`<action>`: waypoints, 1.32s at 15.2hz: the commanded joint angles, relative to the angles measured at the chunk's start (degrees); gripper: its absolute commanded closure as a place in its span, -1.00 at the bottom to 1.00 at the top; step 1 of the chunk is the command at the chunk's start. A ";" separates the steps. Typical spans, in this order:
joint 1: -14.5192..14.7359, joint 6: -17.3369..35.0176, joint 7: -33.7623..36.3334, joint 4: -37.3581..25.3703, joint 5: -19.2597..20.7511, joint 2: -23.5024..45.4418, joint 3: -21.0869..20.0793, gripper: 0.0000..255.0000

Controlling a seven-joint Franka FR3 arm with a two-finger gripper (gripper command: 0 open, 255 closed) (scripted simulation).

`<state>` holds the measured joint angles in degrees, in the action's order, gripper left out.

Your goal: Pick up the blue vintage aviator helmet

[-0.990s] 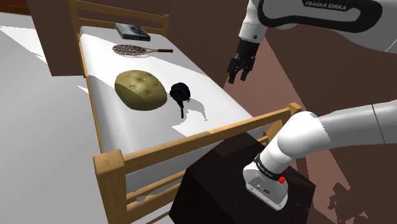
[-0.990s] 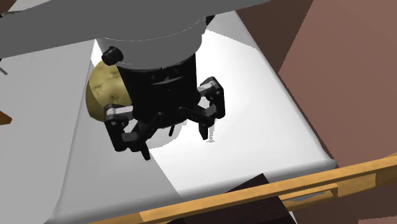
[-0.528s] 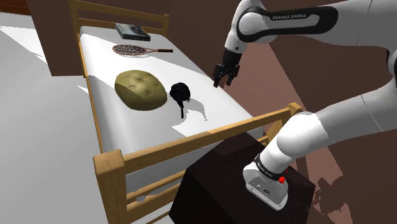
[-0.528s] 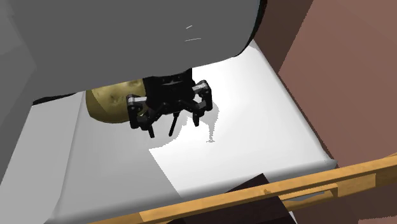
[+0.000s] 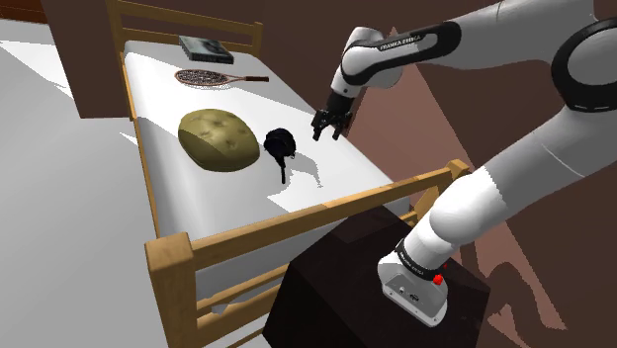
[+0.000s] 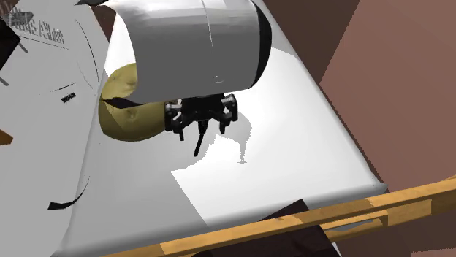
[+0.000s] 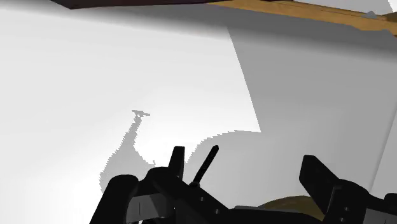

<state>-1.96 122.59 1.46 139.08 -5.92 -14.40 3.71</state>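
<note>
The helmet (image 5: 279, 143) looks almost black, a small rounded cap on the white mattress (image 5: 326, 163) with a thin strap (image 5: 283, 175) trailing off it. My gripper (image 5: 328, 129) hangs well above the mattress, a short way to the shoulder view's right of the helmet, apart from it. Its fingers stand open with nothing between them. In the second exterior view the gripper (image 6: 202, 127) covers most of the helmet, and the strap (image 6: 198, 144) pokes out below it. In the wrist view the gripper (image 7: 245, 160) is spread wide, with the dark strap (image 7: 206, 164) near one finger.
An olive cushion (image 5: 219, 139) lies right beside the helmet on its far side from the gripper. A tennis racket (image 5: 208, 77) and a book (image 5: 205, 47) lie near the headboard. The wooden footboard (image 5: 326, 213) and dark stand (image 5: 366, 287) sit close by.
The arm swung to the shoulder view's left and lower, carrying the gripper over the mattress closer to the helmet. The fingers stayed open; the helmet has not moved.
</note>
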 commanded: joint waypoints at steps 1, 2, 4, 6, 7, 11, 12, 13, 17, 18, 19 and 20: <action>0.01 3.92 -0.55 -1.49 -1.26 4.55 0.46 -1.00; -0.04 5.57 -0.98 -2.28 -1.94 6.65 0.73 -1.00; -0.18 8.66 -1.96 -4.11 -3.47 10.89 1.17 -1.00; -0.37 11.42 -3.07 -6.27 -5.24 15.17 1.52 -1.00; -0.52 12.68 -3.67 -7.46 -6.19 17.32 1.62 -1.00; -1.46 16.86 -6.17 -13.03 -10.26 25.92 1.64 -1.00; -1.81 17.71 -6.77 -14.61 -11.27 28.06 1.51 -1.00; -2.19 18.48 -7.35 -16.26 -12.26 30.20 1.35 -1.00; -4.03 20.84 -9.25 -23.60 -15.79 38.73 0.39 -1.00; -4.51 21.26 -9.61 -25.63 -16.54 40.86 0.13 -1.00; -5.00 21.61 -9.91 -27.73 -17.23 43.00 -0.14 -1.00; -5.08 21.65 -9.94 -27.99 -17.30 43.26 -0.20 -1.00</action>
<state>-6.73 143.90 -8.24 112.29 -22.73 27.54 3.72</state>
